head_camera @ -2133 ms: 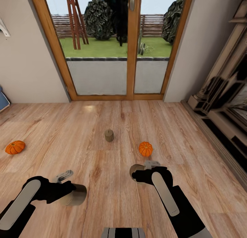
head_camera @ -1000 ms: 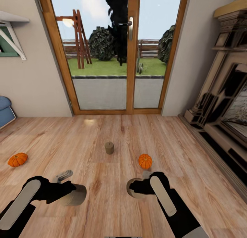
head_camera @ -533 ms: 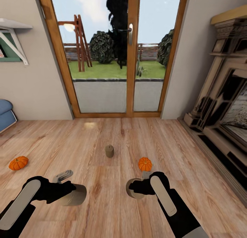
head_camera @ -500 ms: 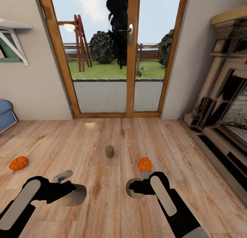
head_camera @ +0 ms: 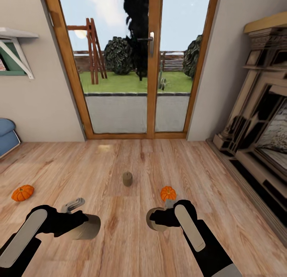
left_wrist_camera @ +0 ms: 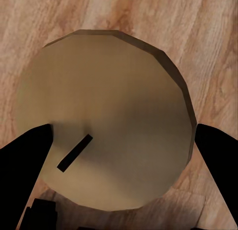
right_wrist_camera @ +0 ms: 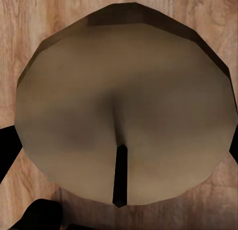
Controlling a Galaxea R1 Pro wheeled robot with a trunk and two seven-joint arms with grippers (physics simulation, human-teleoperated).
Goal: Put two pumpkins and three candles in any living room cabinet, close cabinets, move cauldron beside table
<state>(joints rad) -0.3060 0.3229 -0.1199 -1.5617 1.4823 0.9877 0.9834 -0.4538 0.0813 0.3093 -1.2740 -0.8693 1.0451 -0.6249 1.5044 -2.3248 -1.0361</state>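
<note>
My left gripper (head_camera: 81, 223) has its fingers (left_wrist_camera: 22, 165) clamped on either side of a candle (head_camera: 88, 226), the dark pads pressed against the wax with the wick end facing the wrist camera; my right gripper (head_camera: 157, 219) grips a second candle (head_camera: 153, 221) the same way, its fingertips (right_wrist_camera: 7, 148) just showing at the edges of the round tan face. Both held candles hang low over the floor in front of me.

From the head camera I see the wood floor (head_camera: 119, 245) running up to a tall glass door (head_camera: 131, 61) with an orange-brown frame, a garden behind it. The ornate carved fireplace (head_camera: 259, 121) fills the right side. At the left wall there is a white bracketed shelf (head_camera: 14, 42) and, lower down, a blue cushioned edge (head_camera: 6, 135).

On the floor, one pumpkin (head_camera: 22, 193) sits well off to my left, apart from both arms. The other pumpkin (head_camera: 168, 193) lies just beyond my right gripper, near it. The third candle (head_camera: 127, 179) stands upright on the boards between the two arms, farther out toward the door.
</note>
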